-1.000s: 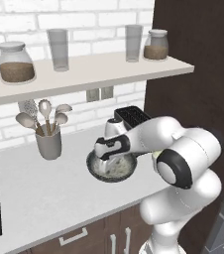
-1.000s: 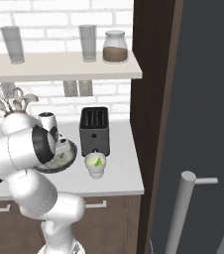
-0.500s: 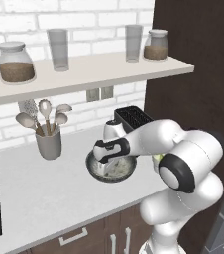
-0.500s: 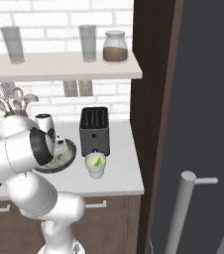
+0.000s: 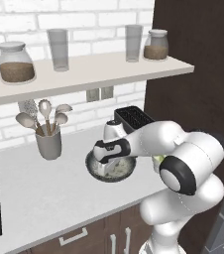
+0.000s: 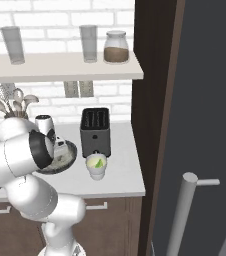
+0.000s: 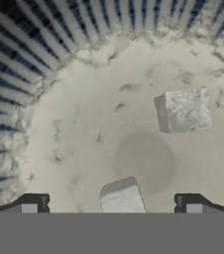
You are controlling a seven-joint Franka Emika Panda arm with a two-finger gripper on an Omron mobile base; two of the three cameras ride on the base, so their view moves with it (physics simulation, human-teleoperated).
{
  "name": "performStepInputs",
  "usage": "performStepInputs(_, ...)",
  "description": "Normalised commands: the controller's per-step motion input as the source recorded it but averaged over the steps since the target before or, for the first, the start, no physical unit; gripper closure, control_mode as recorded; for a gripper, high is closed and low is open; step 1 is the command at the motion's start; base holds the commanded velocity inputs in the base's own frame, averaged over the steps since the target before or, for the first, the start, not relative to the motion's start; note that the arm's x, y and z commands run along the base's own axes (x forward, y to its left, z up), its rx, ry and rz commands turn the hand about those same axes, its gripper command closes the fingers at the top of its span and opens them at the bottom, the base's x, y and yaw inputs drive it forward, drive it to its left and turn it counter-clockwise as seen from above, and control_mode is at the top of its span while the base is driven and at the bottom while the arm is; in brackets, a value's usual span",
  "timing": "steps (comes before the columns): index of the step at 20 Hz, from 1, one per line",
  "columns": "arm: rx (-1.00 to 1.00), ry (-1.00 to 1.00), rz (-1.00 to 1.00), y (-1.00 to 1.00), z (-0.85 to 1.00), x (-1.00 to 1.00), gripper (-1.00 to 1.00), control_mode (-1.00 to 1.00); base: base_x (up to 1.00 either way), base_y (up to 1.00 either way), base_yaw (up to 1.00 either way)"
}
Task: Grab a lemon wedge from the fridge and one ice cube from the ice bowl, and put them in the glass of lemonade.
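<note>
A white brick kitchen wall rises behind a pale counter (image 5: 44, 198), with a shelf (image 6: 60, 67) of jars and glasses above. My landmark is the ice bowl (image 5: 93, 171), sitting on the counter just beside a black toaster (image 6: 95, 131). I see my gripper (image 7: 111, 203) lowered into the bowl, jaws spread wide and holding nothing. One ice cube (image 7: 184, 111) lies on the bowl's floor, another ice cube (image 7: 122, 196) sits between my fingertips. The glass of lemonade (image 6: 96, 166) stands near the bowl, in front of the toaster, with a lemon wedge (image 6: 99, 163) in it.
</note>
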Motion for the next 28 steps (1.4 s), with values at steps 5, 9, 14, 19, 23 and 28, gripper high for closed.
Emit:
performStepInputs(5, 0.00, 0.00, 0.00, -0.10, -0.16, 0.00, -1.00, -1.00, 0.00, 0.00, 0.00)
performStepInputs(9, 0.00, 0.00, 0.00, 0.00, -0.27, 0.00, -1.00, -1.00, 0.00, 0.00, 0.00)
performStepInputs(14, 0.00, 0.04, 0.00, -0.06, -0.29, 0.00, -1.00, -1.00, 0.00, 0.00, 0.00)
performStepInputs(19, 0.00, -0.01, -0.04, -0.11, -0.09, -0.08, -1.00, -1.00, 0.00, 0.00, 0.00)
performStepInputs(23, 0.00, -0.02, -0.05, -0.09, -0.02, -0.12, -1.00, -1.00, 0.00, 0.00, 0.00)
performStepInputs(28, 0.00, 0.00, -0.03, -0.04, -0.03, -0.01, -1.00, -1.00, 0.00, 0.00, 0.00)
